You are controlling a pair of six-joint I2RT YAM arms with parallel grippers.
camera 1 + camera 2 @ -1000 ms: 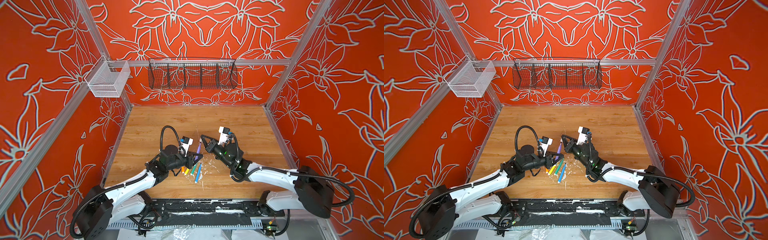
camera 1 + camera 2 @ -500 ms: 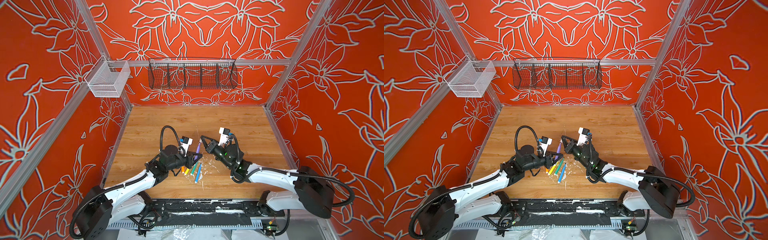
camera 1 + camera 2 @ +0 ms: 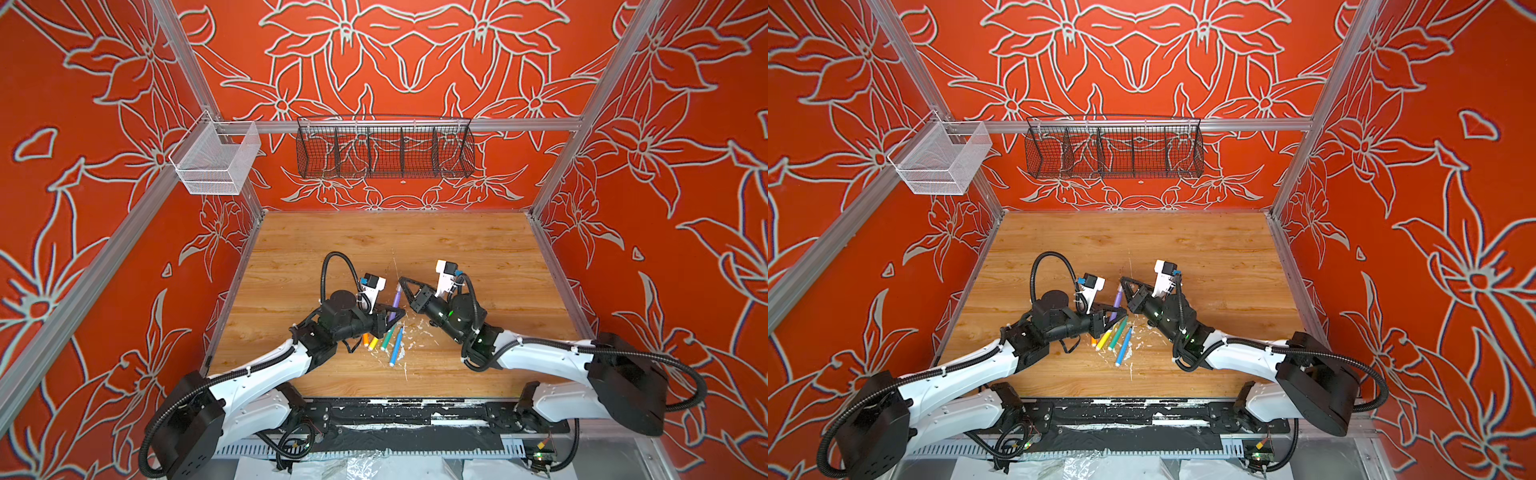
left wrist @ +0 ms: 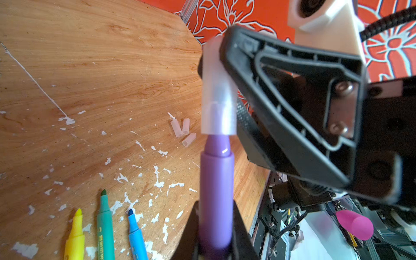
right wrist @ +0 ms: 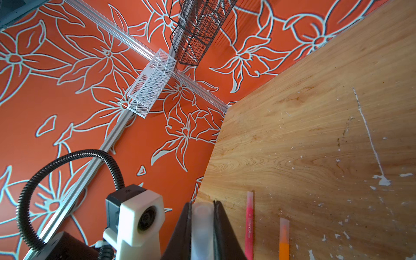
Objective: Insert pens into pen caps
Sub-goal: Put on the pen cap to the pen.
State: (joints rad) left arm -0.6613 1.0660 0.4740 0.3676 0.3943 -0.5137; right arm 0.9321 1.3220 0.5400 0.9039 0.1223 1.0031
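From my seat I can't make out one legible word, number or brand anywhere in the feeds. The nearest thing is a thin line of dark print running lengthwise on the barrel of the pink pen [image 5: 249, 225], which lies just beside the orange pen [image 5: 284, 240]; the letters are too small for me to read. The green pen [image 4: 104, 227], one place further from the orange pen with the yellow pen [image 4: 75, 238] between them, carries similar print along its barrel, equally unreadable.
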